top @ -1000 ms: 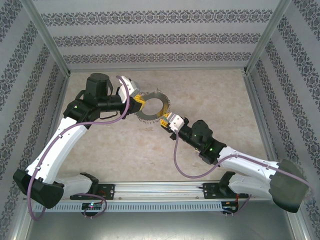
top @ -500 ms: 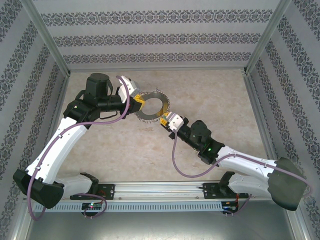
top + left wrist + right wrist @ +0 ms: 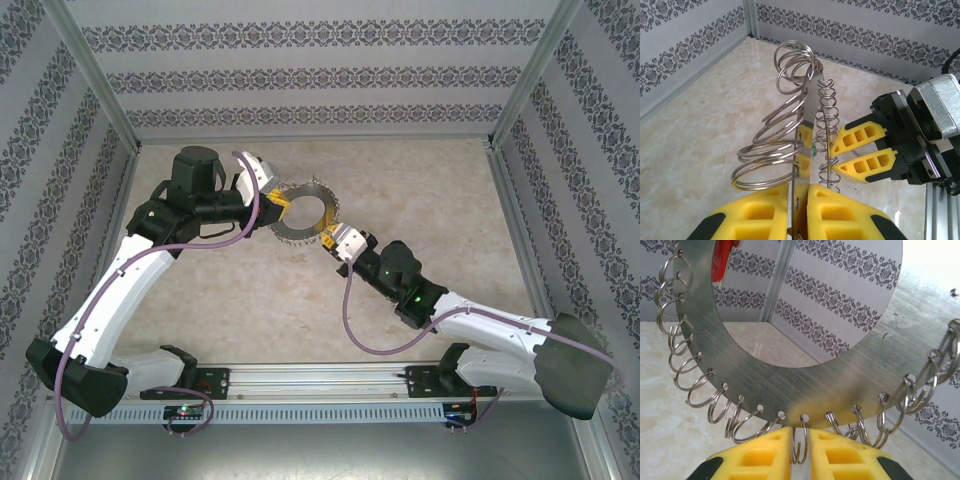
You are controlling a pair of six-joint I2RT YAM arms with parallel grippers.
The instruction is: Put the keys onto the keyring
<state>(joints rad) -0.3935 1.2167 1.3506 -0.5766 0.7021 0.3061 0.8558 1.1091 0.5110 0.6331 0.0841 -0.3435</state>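
Note:
The keyring, a flat grey metal ring fringed with wire loops, stands on edge above the table. My left gripper is shut on its rim, and in the left wrist view the thin plate sits clamped between the yellow pads, with the keyring's loops fanning out. My right gripper meets the opposite rim of the keyring. Its jaws are closed in on one wire loop hanging from a rim hole. A red key tag shows past the ring's upper left. The right gripper reaches in from the right.
Patterned walls with metal posts enclose the beige marble tabletop. Both arms cross the middle of the table, and a metal rail runs along the near edge.
The right gripper's jaws have narrowed onto the wire loop, and its forearm has shifted slightly. The left arm and the keyring have stayed put.

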